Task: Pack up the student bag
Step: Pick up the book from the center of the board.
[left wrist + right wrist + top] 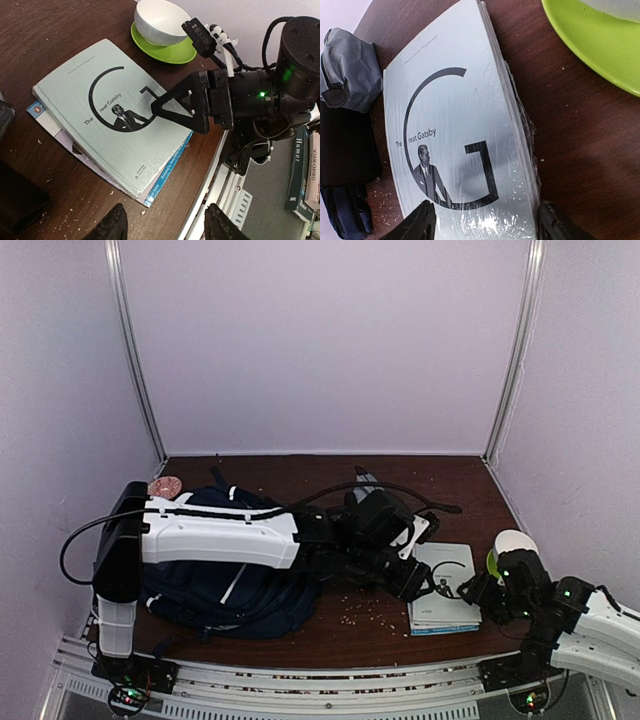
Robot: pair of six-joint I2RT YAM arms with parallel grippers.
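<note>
The navy student bag (pixel 225 590) lies on its side at the table's left, partly under my white left arm. A pale "The Great Gatsby" book (pixel 100 110) lies on a blue-spined book (pixel 172 160) at the right front; the stack also shows in the top view (pixel 447 595). My left gripper (pixel 165 226) is open and empty, hovering above the table by the stack's near corner. My right gripper (pixel 487 223) is open, its fingers at the Gatsby book's (pixel 455 125) right edge. The right gripper also shows in the left wrist view (pixel 182 107), over the cover.
A white bowl (pixel 157 20) on a green saucer (pixel 167 50) stands just right of the books. A small grey pouch (pixel 347 70) lies off the stack's far left corner. Crumbs are scattered on the wood (pixel 365 608). The metal front rail (pixel 330 680) is close. A pink round thing (pixel 165 486) sits back left.
</note>
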